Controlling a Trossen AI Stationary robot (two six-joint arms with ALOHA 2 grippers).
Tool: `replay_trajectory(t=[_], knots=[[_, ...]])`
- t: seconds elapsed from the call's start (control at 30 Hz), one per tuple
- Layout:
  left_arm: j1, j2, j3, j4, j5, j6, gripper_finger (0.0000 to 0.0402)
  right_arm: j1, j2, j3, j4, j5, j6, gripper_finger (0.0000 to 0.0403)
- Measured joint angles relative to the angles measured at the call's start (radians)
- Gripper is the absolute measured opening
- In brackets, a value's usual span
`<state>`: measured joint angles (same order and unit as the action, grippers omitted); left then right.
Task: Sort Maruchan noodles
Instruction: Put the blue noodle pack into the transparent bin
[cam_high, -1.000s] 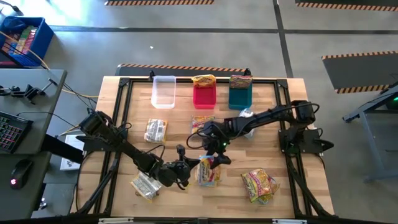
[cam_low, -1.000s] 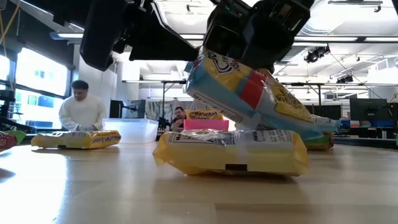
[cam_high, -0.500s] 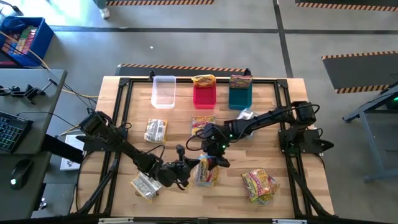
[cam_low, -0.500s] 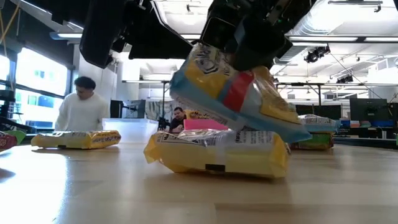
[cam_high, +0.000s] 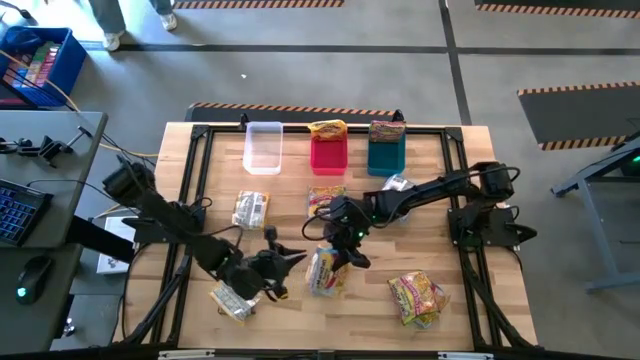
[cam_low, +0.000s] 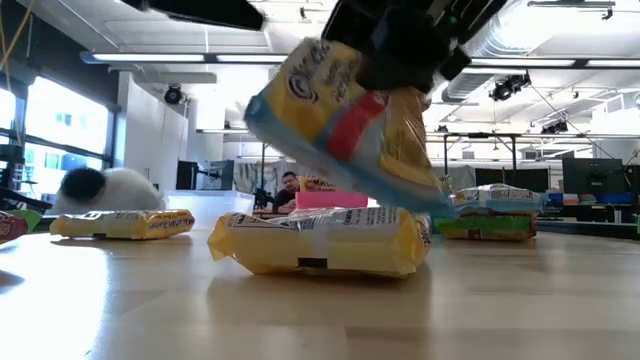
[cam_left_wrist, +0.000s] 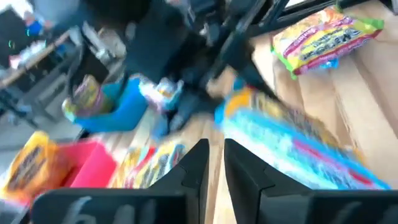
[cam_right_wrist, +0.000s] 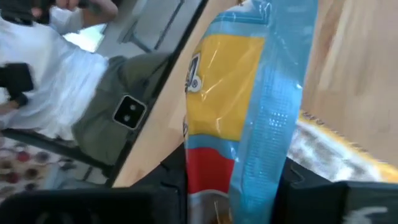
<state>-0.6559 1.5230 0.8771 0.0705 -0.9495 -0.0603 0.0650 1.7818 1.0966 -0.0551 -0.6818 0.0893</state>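
Gripping a yellow-and-blue noodle packet (cam_high: 325, 270) a little to the six o'clock side of the counter's (cam_high: 480, 200) middle, the right gripper (cam_high: 345, 252) has its jaws closed on it, long axis tilted, while the left gripper (cam_high: 285, 262), jaws nearly closed and empty, sits just beside at nine o'clock.

Wooden table (cam_high: 455, 320) bears ramen packets (cam_high: 250, 210), three bins (cam_high: 263, 148)
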Motion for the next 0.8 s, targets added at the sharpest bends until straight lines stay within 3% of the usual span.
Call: replay_trajectory(t=[0.13,0.37,0.53,0.67,0.8], knots=[[-0.013,-0.087,-0.073,-0.006,-0.015,-0.13,0.0041,0.012,-0.099,0.0,-0.045,0.111,-0.048,0.0083],[0.01,-0.21,-0.24,0.172,0.083,-0.281,0.0012,0.081,-0.241,0.0,-0.074,0.487,-0.108,0.0089],[0.02,-0.267,-0.232,0.177,0.094,-0.241,0.0022,0.177,-0.236,-0.002,-0.052,0.733,-0.127,0.0086],[0.021,-0.302,-0.194,0.145,0.145,-0.158,0.0047,0.244,-0.23,-0.119,0.184,0.906,-0.154,0.0086],[0.038,-0.304,-0.138,0.02,0.186,-0.147,0.0079,0.269,-0.229,-0.286,0.504,1.012,-0.158,0.0086]])
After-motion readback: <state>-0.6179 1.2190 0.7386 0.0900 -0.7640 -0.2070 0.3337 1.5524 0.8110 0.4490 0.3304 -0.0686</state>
